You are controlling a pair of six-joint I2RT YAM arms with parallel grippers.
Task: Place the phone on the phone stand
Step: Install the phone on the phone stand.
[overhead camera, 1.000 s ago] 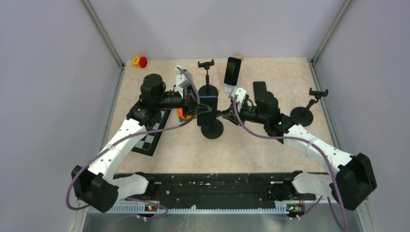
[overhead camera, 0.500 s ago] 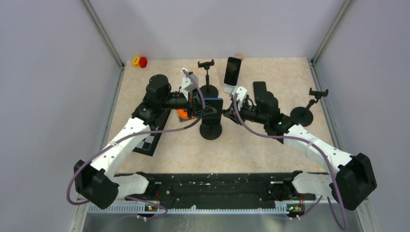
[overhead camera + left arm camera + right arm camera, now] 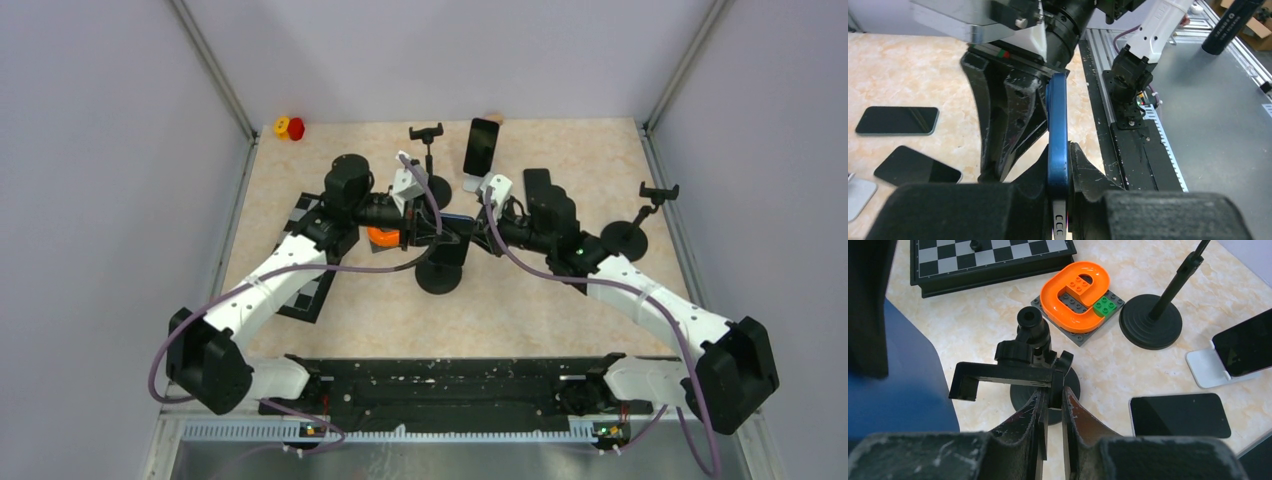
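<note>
My left gripper (image 3: 1059,150) is shut on a blue phone (image 3: 1057,115), held edge-on. In the top view the phone (image 3: 455,222) hangs just above the centre phone stand's round base (image 3: 440,273), with the left gripper (image 3: 438,228) on its left. The stand's black clamp bar (image 3: 1003,374) and knob (image 3: 1029,318) show in the right wrist view. My right gripper (image 3: 1054,390) is shut on the clamp's right end. The phone (image 3: 903,385) fills the left of that view, beside the clamp's open left end. In the top view the right gripper (image 3: 478,238) sits just right of the phone.
An orange Lego piece (image 3: 382,236) and a chessboard (image 3: 310,290) lie left of the stand. Another stand (image 3: 428,150) is behind it, a third (image 3: 625,238) at the right. A phone on a white holder (image 3: 481,145) and a flat phone (image 3: 537,185) lie behind.
The left arm has swung right, carrying the phone over the centre stand and turning it sideways. The right gripper has narrowed onto the clamp's end.
</note>
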